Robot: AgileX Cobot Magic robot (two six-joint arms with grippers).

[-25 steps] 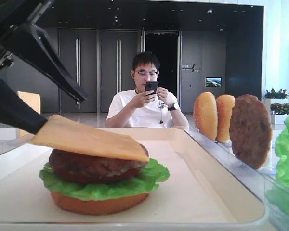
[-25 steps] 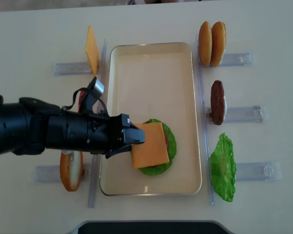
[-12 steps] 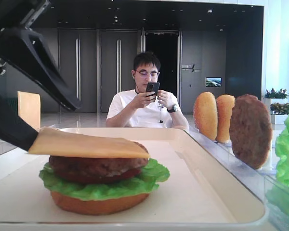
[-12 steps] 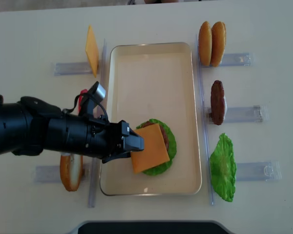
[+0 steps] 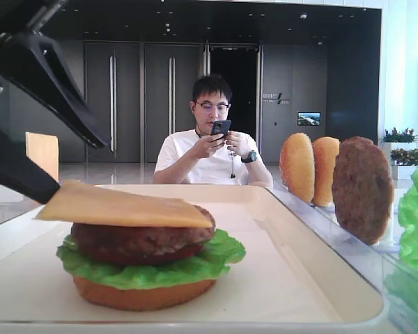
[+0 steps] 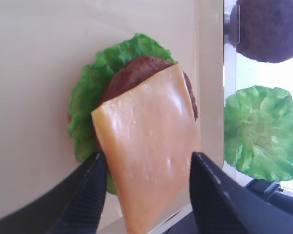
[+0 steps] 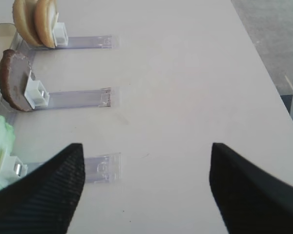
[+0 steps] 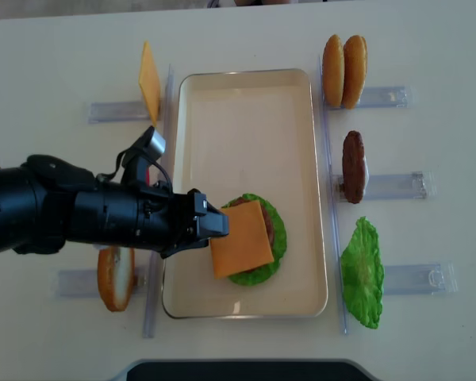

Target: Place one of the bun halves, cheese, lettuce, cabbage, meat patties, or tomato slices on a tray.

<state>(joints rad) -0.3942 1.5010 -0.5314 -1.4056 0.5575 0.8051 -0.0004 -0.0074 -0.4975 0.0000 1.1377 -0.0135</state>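
- The left hand (image 8: pixel 210 226) is open, its two fingers either side of the cheese (image 8: pixel 240 238)
- The cheese lies on the meat patty (image 5: pixel 139 240), on the tray (image 8: pixel 246 119)
- The right hand (image 7: pixel 146 190) is open over the worktop (image 7: pixel 185 73)

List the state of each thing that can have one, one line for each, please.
cheese, lying slightly tilted on the stacked patty
left claw, open, fingers on either side of the cheese
right claw, open, empty
tray, holding one burger stack
spare bun halves, standing on edge
spare patty, standing on edge
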